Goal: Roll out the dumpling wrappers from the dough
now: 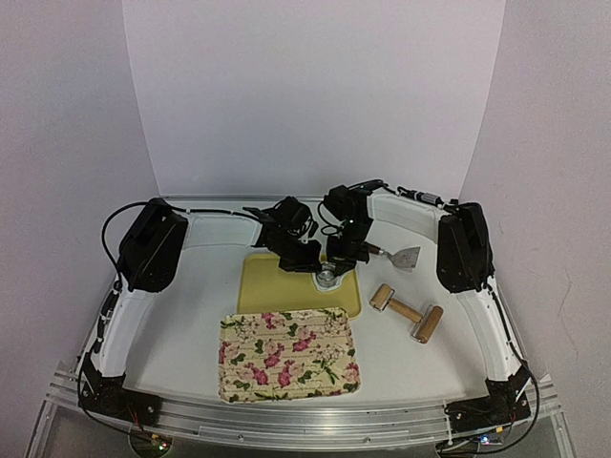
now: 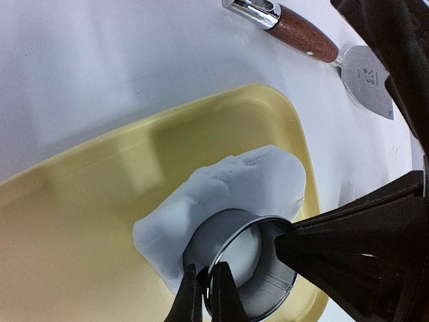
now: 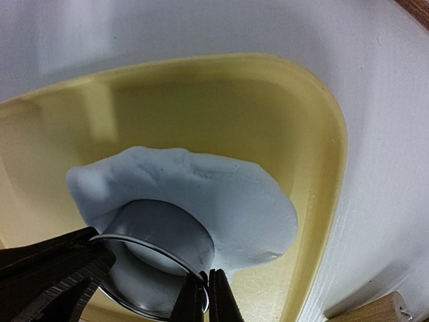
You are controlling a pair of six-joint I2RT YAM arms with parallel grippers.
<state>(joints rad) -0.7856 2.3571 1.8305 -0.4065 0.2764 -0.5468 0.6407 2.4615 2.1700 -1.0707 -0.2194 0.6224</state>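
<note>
A flattened white dough sheet (image 2: 234, 181) lies at the right end of the yellow tray (image 2: 100, 201). The metal ring cutter (image 2: 231, 235) is pressed into it, and white dough (image 2: 244, 251) shows inside the ring. No separate dumpling wrapper is in view. My left gripper (image 2: 206, 274) is shut on the ring's near rim. My right gripper (image 3: 206, 276) is shut on the rim's other side, over the dough (image 3: 228, 194). In the top view both grippers, left (image 1: 313, 267) and right (image 1: 339, 263), meet over the ring (image 1: 327, 278).
A floral tray (image 1: 286, 355) lies in front of the yellow tray (image 1: 277, 291). A wooden rolling pin (image 1: 406, 312) lies to the right. A wood-handled metal scraper (image 1: 401, 256) lies behind it and also shows in the left wrist view (image 2: 301, 37).
</note>
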